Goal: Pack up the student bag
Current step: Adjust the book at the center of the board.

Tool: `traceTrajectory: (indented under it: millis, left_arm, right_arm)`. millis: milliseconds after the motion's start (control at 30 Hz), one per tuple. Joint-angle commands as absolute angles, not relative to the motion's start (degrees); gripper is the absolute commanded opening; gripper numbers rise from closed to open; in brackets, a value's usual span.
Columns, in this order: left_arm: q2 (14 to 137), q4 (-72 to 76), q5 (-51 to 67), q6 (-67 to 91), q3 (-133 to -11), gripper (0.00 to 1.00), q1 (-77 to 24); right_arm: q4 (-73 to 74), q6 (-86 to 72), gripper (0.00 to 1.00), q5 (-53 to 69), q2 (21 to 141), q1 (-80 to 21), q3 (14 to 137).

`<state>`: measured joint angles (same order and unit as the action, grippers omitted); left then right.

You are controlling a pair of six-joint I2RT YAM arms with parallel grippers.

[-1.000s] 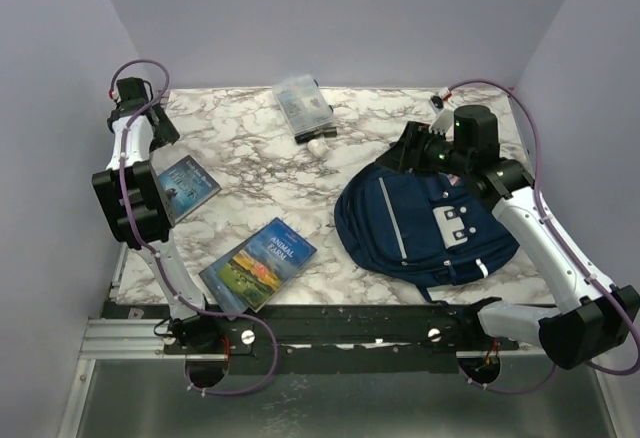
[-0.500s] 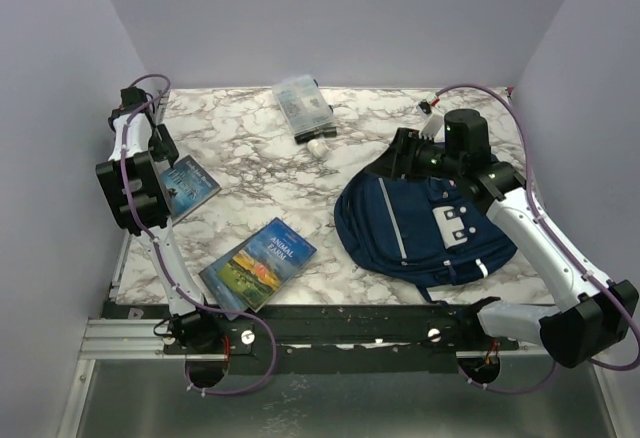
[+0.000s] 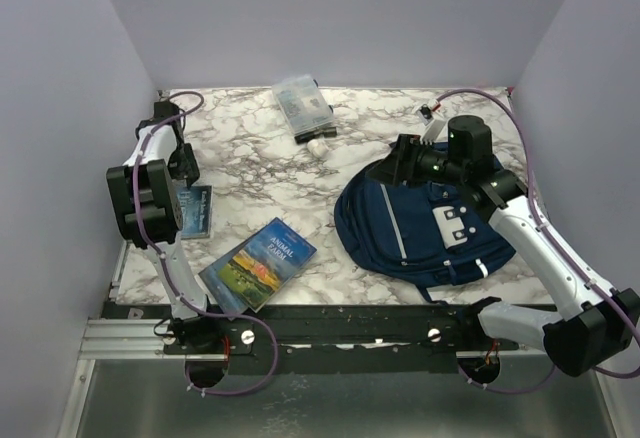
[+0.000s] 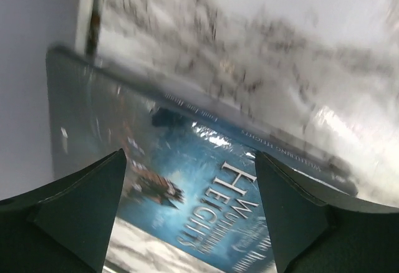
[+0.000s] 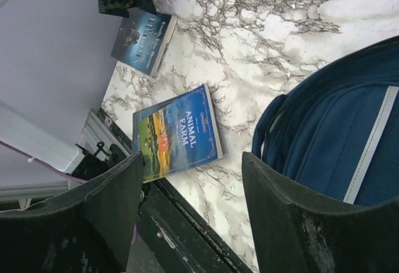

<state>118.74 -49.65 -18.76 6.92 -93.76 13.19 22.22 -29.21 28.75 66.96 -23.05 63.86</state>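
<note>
On the marble tabletop (image 3: 250, 158), right of centre in the overhead view, lies the student bag (image 3: 420, 223). Left end effector (image 4: 190, 156) gapes wide over the Wuthering Heights book (image 3: 195, 210) at far left, holding nothing; right end effector (image 5: 192, 158) hangs open, empty, at the bag's upper edge

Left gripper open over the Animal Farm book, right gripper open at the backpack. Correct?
Wrong book. Left wrist view shows the left gripper open over the Wuthering Heights book, not the Animal Farm book; right gripper open at the backpack.
</note>
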Motion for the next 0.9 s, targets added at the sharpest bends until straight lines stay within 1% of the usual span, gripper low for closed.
traceTrajectory:
  millis: [0,33,100,200,300,367,500,567,700,833,867]
  left_arm:
    - [111.4,-56.4,-14.9,6.8,-82.1,0.86,12.1]
    - [108.1,-55.5,-12.5,6.5,-79.9,0.85,11.8]
    - [102.4,-53.7,-11.3,8.3,-76.5,0.87,11.7]
    - [95.9,-51.3,-7.4,11.2,-73.3,0.88,12.7]
    - [92.1,-51.2,-8.5,18.6,-72.0,0.89,14.6]
    - [90.4,-51.1,-7.3,25.6,-70.3,0.88,18.1]
    - [86.2,-44.9,6.0,35.8,-60.8,0.85,27.9]
    - [85.5,-41.5,10.5,38.8,-56.4,0.84,30.3]
    - [86.3,-37.8,12.9,42.8,-51.8,0.85,27.6]
    - [89.9,-31.4,23.5,48.2,-46.2,0.85,25.0]
    - [90.8,-29.5,24.2,49.6,-45.5,0.85,23.2]
  right_arm:
    - [19.4,-27.9,0.68,30.4,66.5,-23.6,61.9]
    - [19.1,-28.2,0.68,30.6,66.7,-23.9,61.6]
    - [18.3,-28.6,0.68,29.9,67.1,-25.5,61.7]
    - [18.0,-29.0,0.67,27.9,67.2,-29.0,62.1]
    - [17.8,-29.5,0.68,25.7,67.5,-32.2,62.4]
    - [17.7,-29.9,0.68,24.1,67.4,-34.5,62.3]
    - [16.6,-31.6,0.67,23.2,67.3,-36.9,61.7]
    - [16.4,-32.1,0.67,22.3,67.1,-37.7,61.7]
    - [15.9,-32.7,0.68,21.9,67.4,-38.6,62.0]
    - [15.7,-33.2,0.67,21.4,68.3,-39.3,62.7]
    - [15.6,-33.3,0.68,21.4,68.6,-39.5,62.9]
